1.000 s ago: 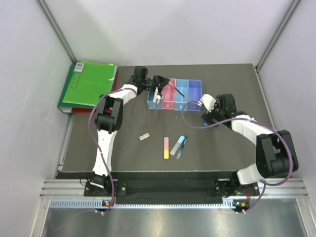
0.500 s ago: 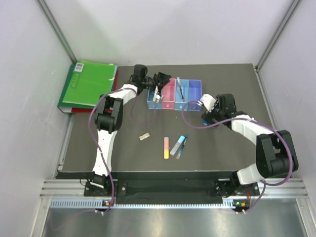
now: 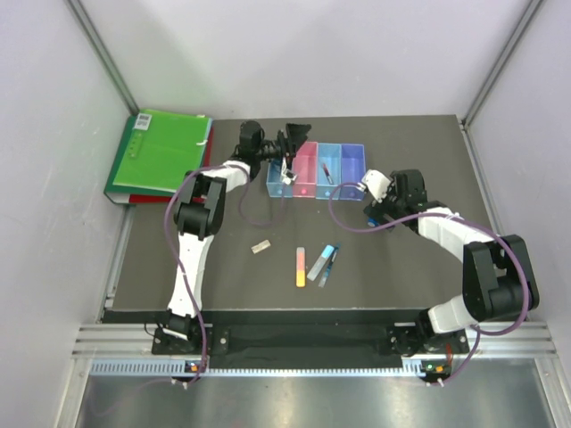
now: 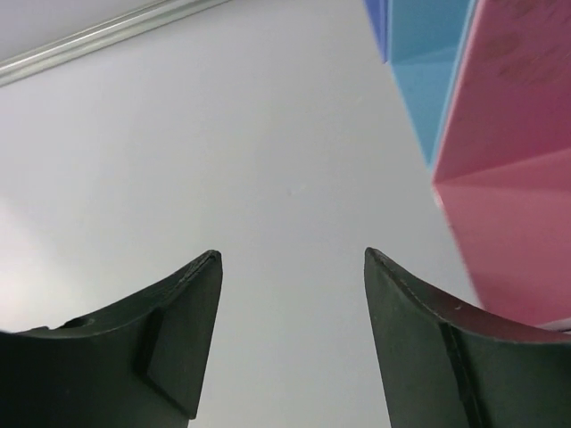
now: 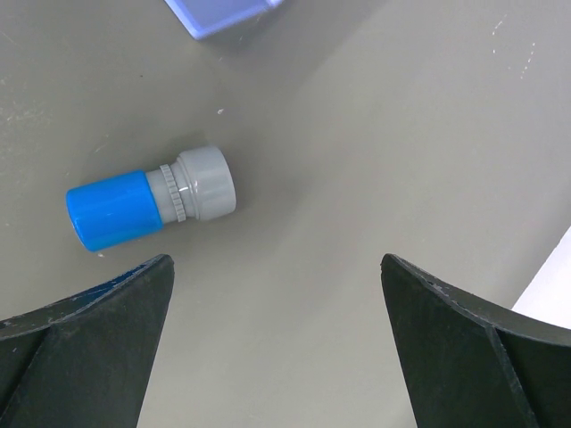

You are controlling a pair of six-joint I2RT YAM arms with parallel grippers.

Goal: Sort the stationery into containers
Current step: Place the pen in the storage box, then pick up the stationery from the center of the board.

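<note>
Nearest me on the desk lie the orange-pink flat stick and, near it, the thin blue pen. Further out, my right jaws stand wide open above the blue-capped piece, which lies on its side, untouched. At the far row of bins, my left jaws hang open and empty by the pink bin. A dark pen rests in the light blue bin beside it.

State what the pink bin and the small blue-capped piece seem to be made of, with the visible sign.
Pink bin: probably thin moulded plastic, perhaps translucent; smooth, evenly tinted walls.
Blue-capped piece: likely hard plastic; matte blue cap, grey ridged body, no metallic shine.
</note>
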